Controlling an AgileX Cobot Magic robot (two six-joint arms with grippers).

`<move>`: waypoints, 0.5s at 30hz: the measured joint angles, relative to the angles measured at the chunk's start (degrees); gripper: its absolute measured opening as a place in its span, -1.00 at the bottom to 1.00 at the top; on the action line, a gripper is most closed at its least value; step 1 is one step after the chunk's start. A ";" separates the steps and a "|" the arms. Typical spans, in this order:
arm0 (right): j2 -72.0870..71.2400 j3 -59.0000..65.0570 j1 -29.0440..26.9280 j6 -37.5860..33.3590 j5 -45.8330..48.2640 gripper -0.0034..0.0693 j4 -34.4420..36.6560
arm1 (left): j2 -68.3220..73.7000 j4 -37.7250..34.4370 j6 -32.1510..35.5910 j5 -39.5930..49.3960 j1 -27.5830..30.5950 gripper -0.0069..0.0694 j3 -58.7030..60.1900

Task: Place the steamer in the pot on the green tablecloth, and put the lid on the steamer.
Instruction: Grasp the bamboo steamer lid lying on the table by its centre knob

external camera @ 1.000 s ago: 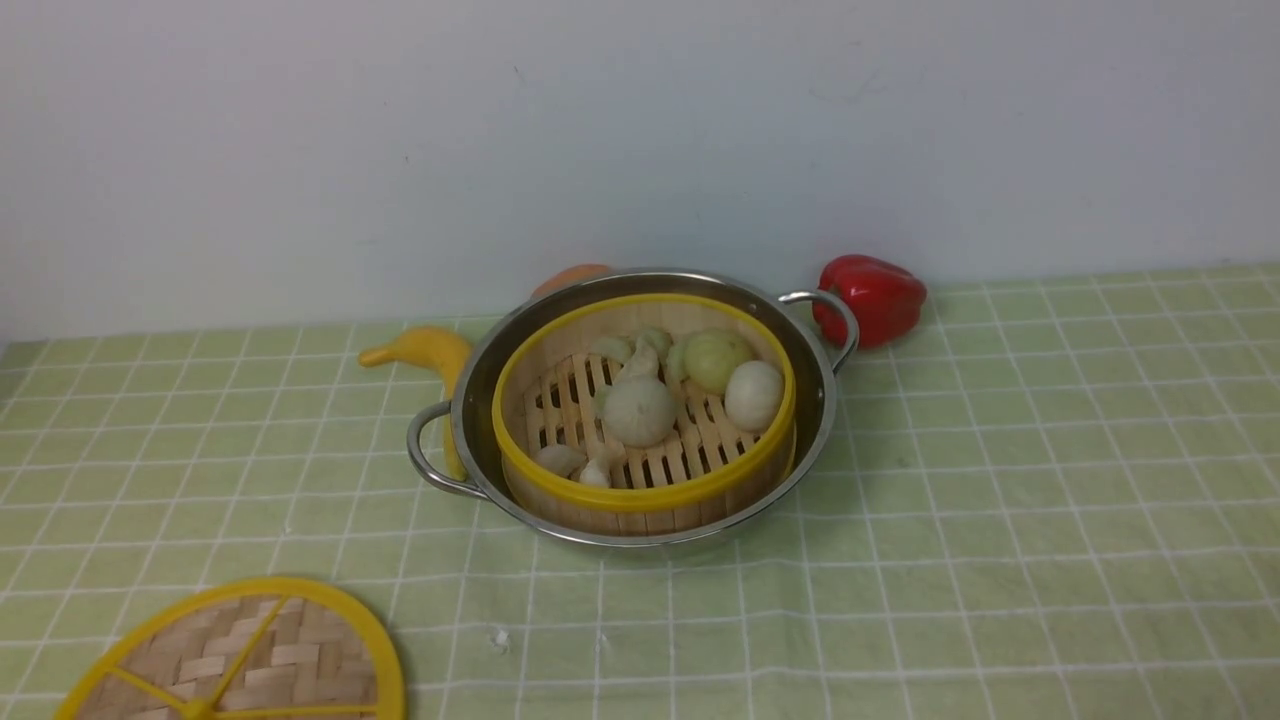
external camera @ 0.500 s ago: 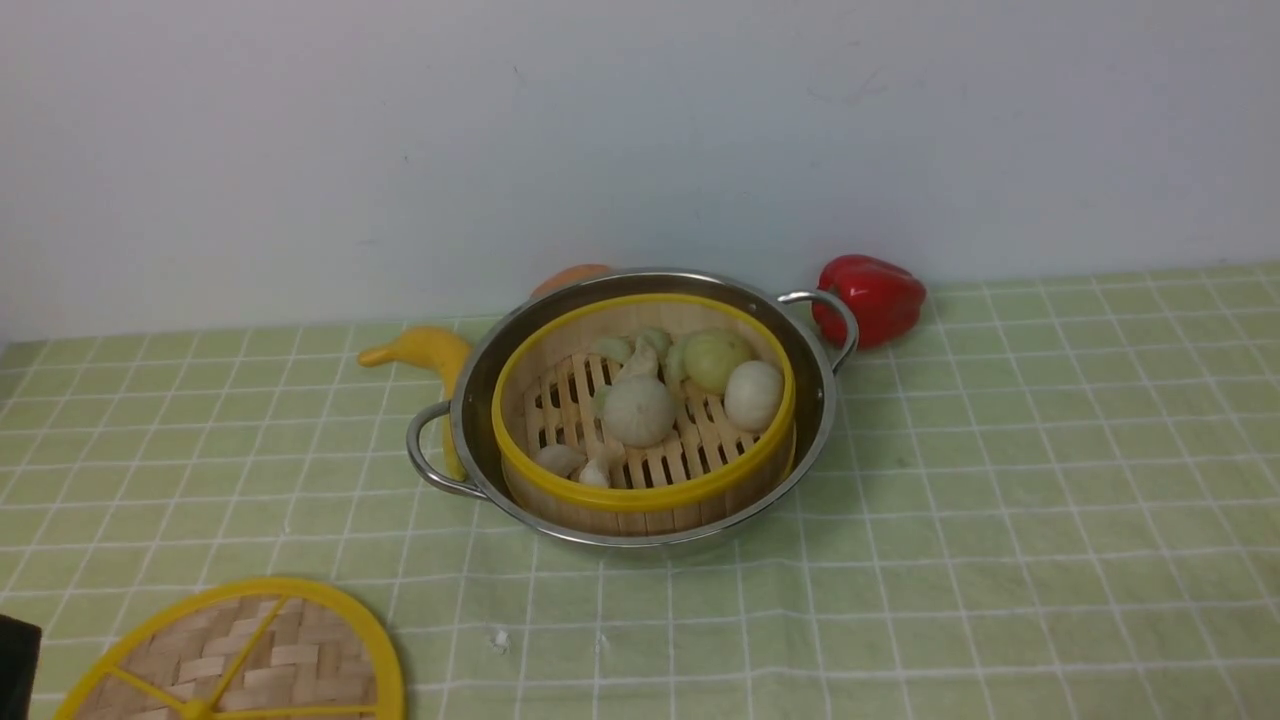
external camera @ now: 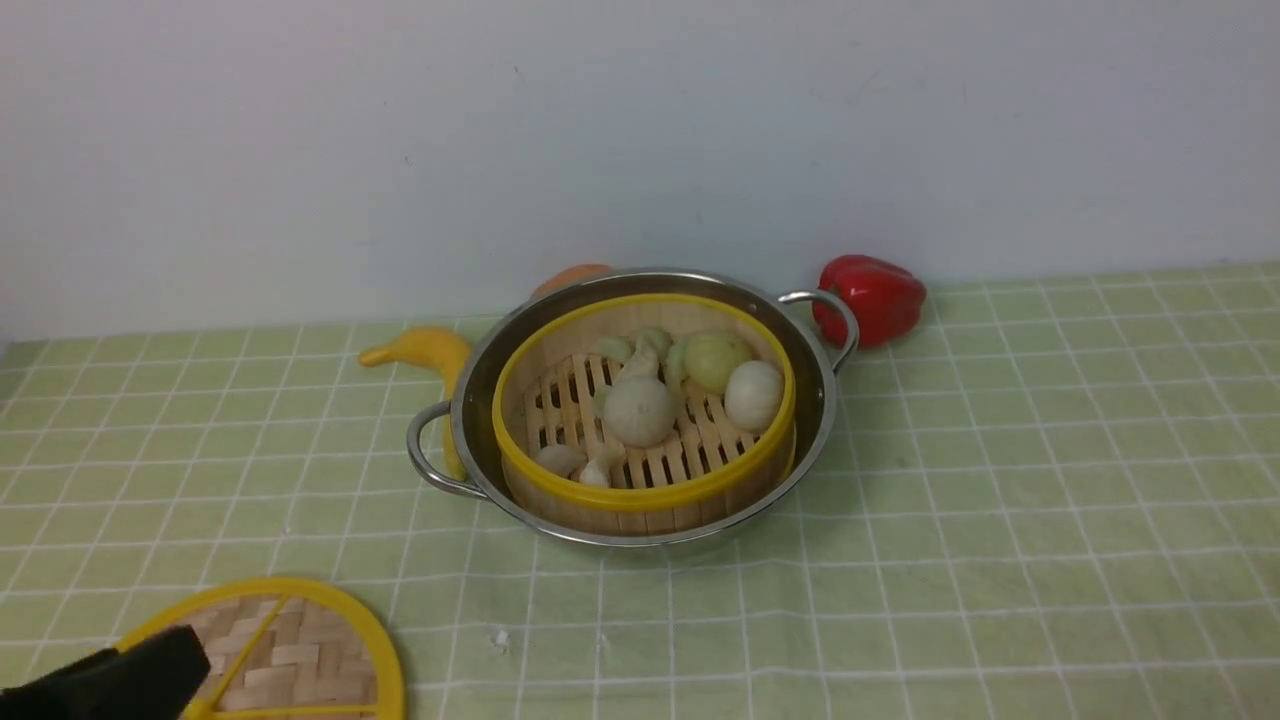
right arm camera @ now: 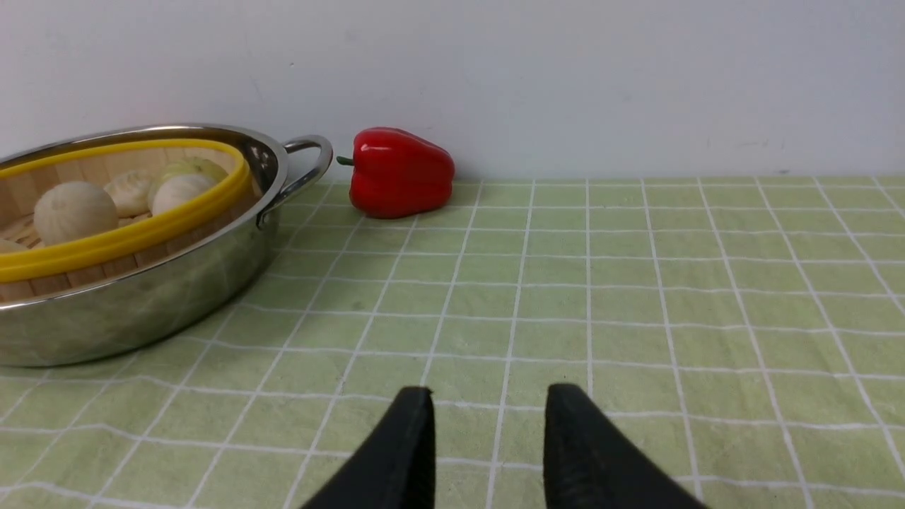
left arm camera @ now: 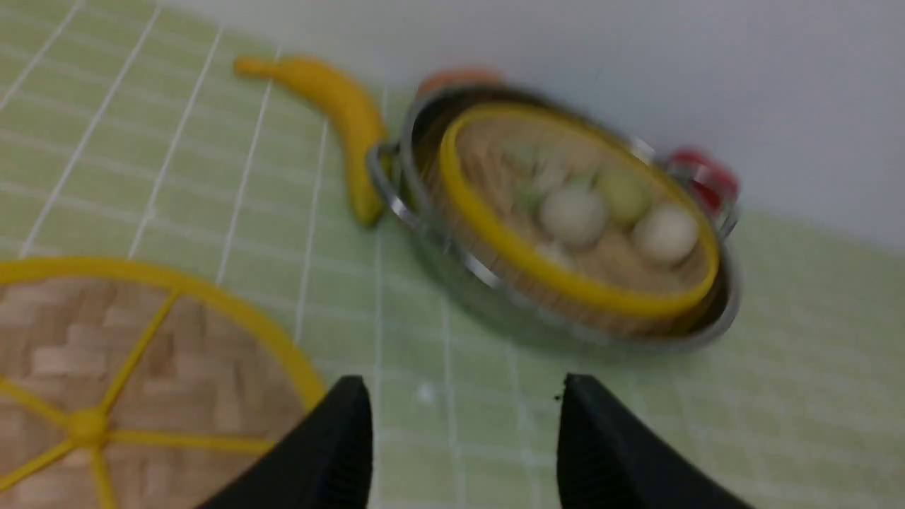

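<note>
- Green tablecloth (external camera: pixel 1000 500), one, pale with a grid of thin white lines, covers the whole counter up to a plain white wall.
- Steel pot (external camera: pixel 822 400), one, wide and shallow, stands on the cloth near the middle of the front view. It has two loop handles, one at about 8 o'clock and one at about 2 o'clock.
- Bamboo steamer (external camera: pixel 640 497), one, sits inside the pot with its yellow rim band above the pot's edge and its top uncovered.
- Woven lid (external camera: pixel 300 650), one, lies flat on the cloth at about 7 o'clock from the pot, well apart from it and partly cut off by the front view's edge.
- Yellow banana (external camera: pixel 425 350), one, lies at about 10 o'clock, just beside the pot.
- Red pepper (external camera: pixel 875 295), one, sits at about 2 o'clock, just beyond the handle there.
- Orange thing (external camera: pixel 570 277), one, peeks out behind the pot at about 11 o'clock; what it is I cannot tell.
- Left fingers (left arm camera: pixel 332 452), two, black, stand apart with nothing between them, at the lid's near edge.
- Right fingers (right arm camera: pixel 396 459), two, are parted and empty over bare cloth, at about 4 o'clock from the pot.
- Round buns (external camera: pixel 640 410), three, lie on the steamer's slats with several smaller dumplings.
</note>
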 joint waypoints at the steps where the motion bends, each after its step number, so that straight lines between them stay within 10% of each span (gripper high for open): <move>1: 0.00 0.00 0.00 0.00 0.00 -0.25 0.00 | 5.01 5.42 0.00 7.05 0.00 0.08 -3.55; 7: 0.00 0.00 0.00 0.00 0.00 -0.25 0.00 | 19.79 25.52 0.00 19.85 0.00 0.08 -11.52; 15: 0.00 0.00 0.00 0.00 0.00 -0.25 0.00 | 36.17 30.54 0.00 17.67 0.00 0.08 -13.65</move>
